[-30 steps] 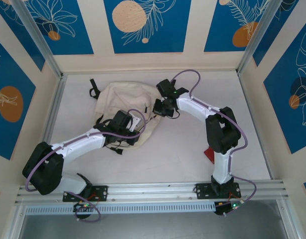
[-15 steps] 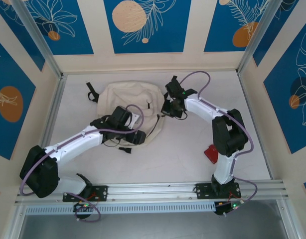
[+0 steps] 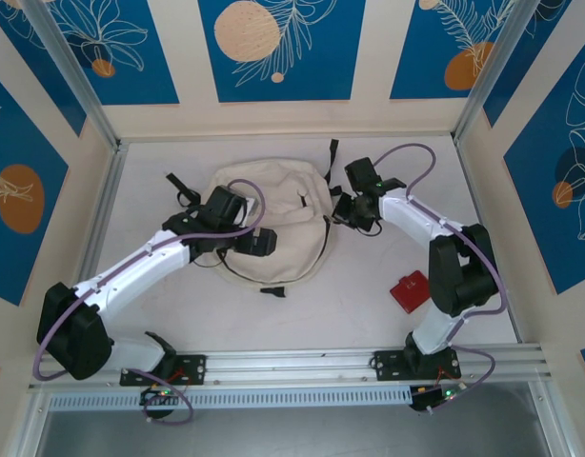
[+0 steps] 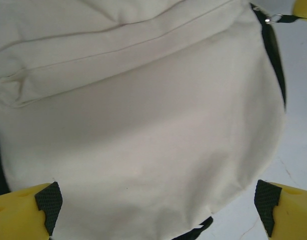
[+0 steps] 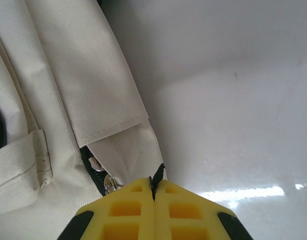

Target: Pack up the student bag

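The right gripper (image 5: 154,192) is clamped flat shut with a thin black zipper pull (image 5: 158,176) pinched between its yellow fingers. The metal slider (image 5: 111,185) sits just beside it, on the side seam of the student bag (image 5: 53,100). The left gripper (image 4: 156,202) is spread wide and holds nothing, hanging over the cream canvas with both fingers above the bag body. Whether it touches the cloth I cannot tell. The student bag (image 3: 273,219) lies flat on the table (image 3: 350,305) at far centre, between the two grippers, with black straps trailing off its left side. A red flat item (image 3: 408,290) lies well apart by the right arm, probably something to pack. The step looks like opening the zip. To do it well, draw the pull along the zipper line, low and parallel to the cloth, not upward. The left gripper should pin or grab the canvas first, or the soft bag will slide with the pull. The tab is thin and could slip out, so keep the pull slow and steady.
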Controlling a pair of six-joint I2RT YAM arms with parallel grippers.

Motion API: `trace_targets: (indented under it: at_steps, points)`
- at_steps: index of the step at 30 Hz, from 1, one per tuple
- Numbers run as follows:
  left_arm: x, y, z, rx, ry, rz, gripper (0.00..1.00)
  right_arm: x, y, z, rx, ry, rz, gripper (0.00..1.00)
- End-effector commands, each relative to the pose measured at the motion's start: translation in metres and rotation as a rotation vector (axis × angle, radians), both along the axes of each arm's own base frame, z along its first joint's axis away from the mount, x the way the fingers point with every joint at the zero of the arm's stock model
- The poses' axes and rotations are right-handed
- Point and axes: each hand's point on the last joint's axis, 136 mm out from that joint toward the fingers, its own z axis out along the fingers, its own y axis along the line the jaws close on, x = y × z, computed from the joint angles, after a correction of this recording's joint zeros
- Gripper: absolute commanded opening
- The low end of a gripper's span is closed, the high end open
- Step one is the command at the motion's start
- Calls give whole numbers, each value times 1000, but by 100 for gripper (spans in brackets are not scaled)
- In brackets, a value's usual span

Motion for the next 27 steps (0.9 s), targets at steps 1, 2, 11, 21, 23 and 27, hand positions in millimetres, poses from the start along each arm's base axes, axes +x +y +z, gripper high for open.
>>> trace_targets:
  at_steps: [1,2,11,21,23,27]
  points:
    - [3,8,8,16,7,42,100,-20,-21,7,-60,25,-31,2]
    - [3,8,8,23,12,33,100,-24,-21,11,-59,23,-29,6]
    - [19,-5,21,21,2,10,100,-61,13,29,165,-11,10,67]
    - [35,-21,20,-19,36,42,99,-74,64,-21,225,140,83,62]
    - [36,-24,20,-25,42,42,99,-74,67,-31,205,165,77,55]
    - [38,-28,19,-32,51,35,98,-78,64,-43,162,190,51,34]
